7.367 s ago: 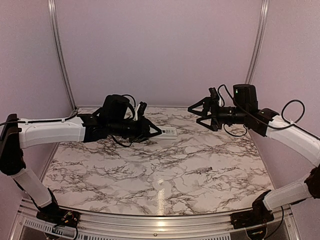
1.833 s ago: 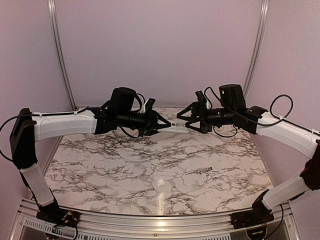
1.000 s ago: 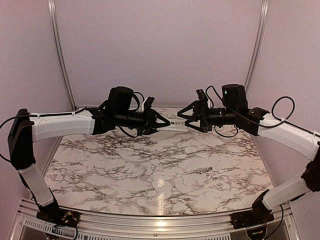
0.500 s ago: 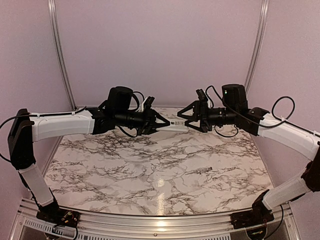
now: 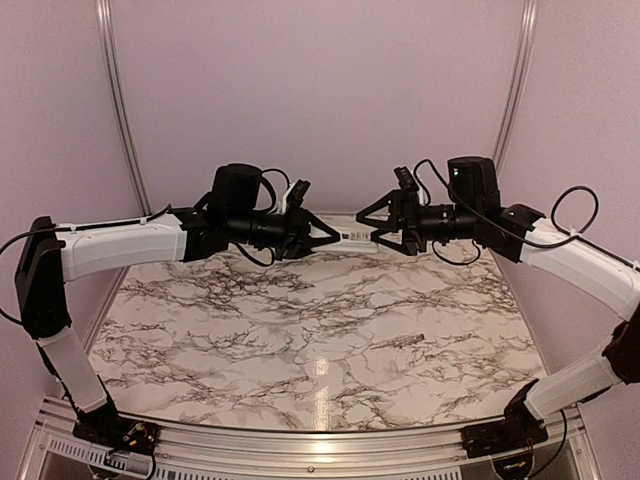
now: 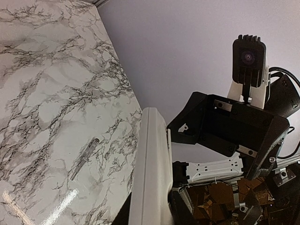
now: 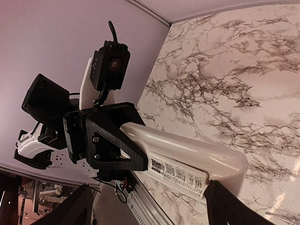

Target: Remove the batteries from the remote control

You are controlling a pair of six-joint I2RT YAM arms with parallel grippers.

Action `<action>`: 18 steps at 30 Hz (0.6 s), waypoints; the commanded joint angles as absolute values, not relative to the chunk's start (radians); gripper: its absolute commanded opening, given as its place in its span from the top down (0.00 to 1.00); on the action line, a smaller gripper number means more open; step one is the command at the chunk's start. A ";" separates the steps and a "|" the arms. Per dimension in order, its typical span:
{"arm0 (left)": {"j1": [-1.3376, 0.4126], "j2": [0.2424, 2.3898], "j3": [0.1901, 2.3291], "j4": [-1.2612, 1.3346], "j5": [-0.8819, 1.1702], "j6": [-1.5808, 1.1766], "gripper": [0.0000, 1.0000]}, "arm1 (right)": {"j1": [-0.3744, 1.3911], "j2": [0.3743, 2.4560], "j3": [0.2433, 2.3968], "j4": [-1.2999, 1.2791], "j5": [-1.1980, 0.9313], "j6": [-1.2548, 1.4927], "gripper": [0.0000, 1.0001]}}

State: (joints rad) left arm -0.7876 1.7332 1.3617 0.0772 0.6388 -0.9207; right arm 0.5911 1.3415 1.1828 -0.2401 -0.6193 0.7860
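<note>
Remote control (image 5: pixel 352 237) sits clamped in left fingers (image 7: pixel 112 140); right fingers (image 7: pixel 227 208) gape.

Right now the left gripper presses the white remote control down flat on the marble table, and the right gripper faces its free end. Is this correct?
Not quite. The left gripper holds the remote control up in the air, above the marble table, not pressed on it. The top external view shows this. The right gripper does face its free end.

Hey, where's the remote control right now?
In the top view, the remote control is held above the table at far centre by the left hand, its free end reaching into the open right hand.
</note>
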 commanded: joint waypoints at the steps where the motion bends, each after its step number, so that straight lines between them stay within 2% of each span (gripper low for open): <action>1: -0.844 1.704 1.444 0.277 0.804 -0.877 1.00 | 0.627 1.378 1.218 -0.225 -0.725 0.776 0.19; 18: -0.844 1.704 1.463 0.261 0.835 -0.822 1.00 | 0.627 1.365 1.213 -0.254 -0.768 0.725 0.19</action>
